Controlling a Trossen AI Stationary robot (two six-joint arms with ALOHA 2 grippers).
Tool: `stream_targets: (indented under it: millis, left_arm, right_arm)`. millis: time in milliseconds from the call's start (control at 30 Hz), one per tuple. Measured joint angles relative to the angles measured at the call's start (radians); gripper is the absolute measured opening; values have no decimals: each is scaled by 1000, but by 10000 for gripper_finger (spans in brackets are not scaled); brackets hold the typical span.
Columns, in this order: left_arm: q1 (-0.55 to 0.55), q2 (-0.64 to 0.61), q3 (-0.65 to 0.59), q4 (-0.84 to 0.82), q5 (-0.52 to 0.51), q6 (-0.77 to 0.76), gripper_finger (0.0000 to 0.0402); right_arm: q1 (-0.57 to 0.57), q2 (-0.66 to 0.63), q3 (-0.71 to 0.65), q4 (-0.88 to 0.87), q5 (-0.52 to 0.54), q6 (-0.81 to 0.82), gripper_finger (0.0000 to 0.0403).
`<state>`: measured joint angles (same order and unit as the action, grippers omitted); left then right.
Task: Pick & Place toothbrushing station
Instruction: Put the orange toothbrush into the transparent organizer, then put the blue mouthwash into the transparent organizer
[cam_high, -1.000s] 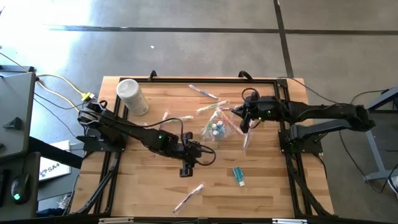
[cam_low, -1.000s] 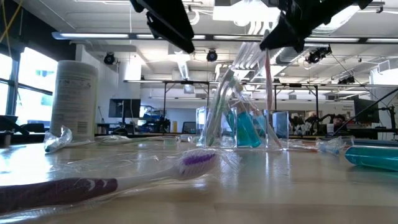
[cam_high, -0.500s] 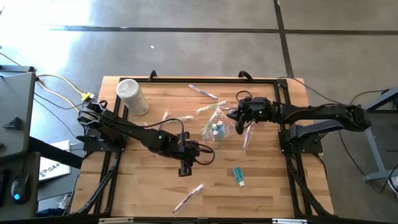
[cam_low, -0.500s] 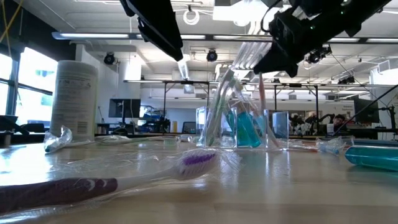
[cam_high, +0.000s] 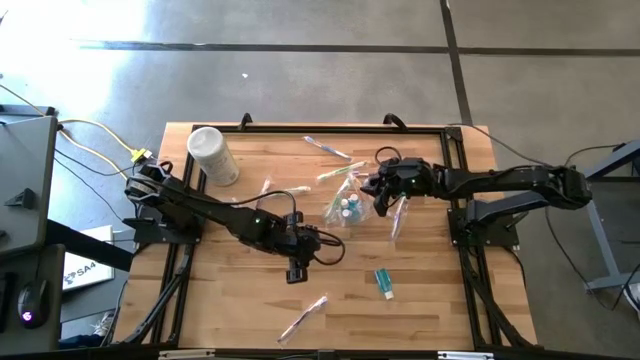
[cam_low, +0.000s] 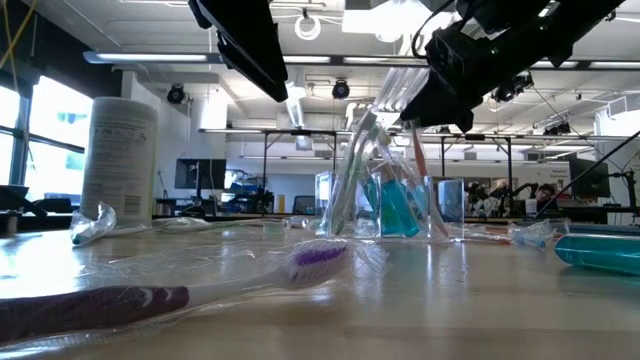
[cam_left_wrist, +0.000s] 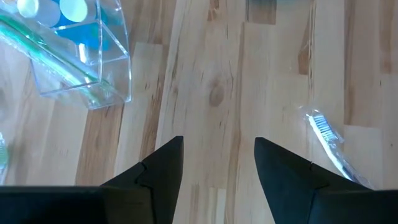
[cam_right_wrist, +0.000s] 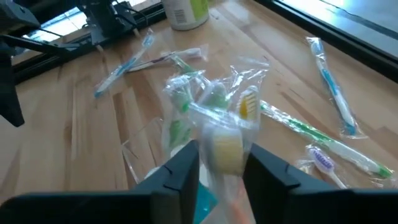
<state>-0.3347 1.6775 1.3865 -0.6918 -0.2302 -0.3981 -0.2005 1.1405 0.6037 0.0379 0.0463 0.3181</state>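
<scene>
**Right gripper over the clear holder, left gripper hanging open nearby**

The toothbrushing station (cam_high: 347, 207) stands upright near the middle of the wooden counter (cam_high: 430, 300), a clear boxy holder with white-capped blue tubes and wrapped toothbrushes leaning out of its top. In the low view it shows as a see-through box (cam_low: 395, 200) with blue inside.

The right gripper (cam_high: 380, 195) sits just beside the holder, at its upper edge on the right-arm side. In its wrist view the two fingers (cam_right_wrist: 180, 171) stand a small way apart with a wrapped yellow toothbrush (cam_right_wrist: 239, 118) between and just ahead of them; whether they grip it cannot be told.

The left gripper (cam_high: 298, 262) hovers above bare wood, near the holder but apart from it. Its fingers (cam_left_wrist: 158, 171) are parted and hold nothing.

A white cylindrical tub (cam_high: 212, 155) stands at the counter's far left corner. A teal tube (cam_high: 384, 283) lies on the near side, and a wrapped purple toothbrush (cam_low: 200, 285) lies close to the low camera.
</scene>
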Motion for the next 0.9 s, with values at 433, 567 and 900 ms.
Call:
stream_targets:
  millis: [433,567,900]
  left_arm:
    - [0,0,0,0,0,-1,191]
    - [0,1,0,-47,1,-15,191]
    - [-7,1,-31,-123,-4,-59,191]
  right_arm:
    - [4,-15,0,153,33,-161,227]
    - [55,-80,0,217,-28,-300,242]
    - [312,-270,2,206,-459,-317,241]
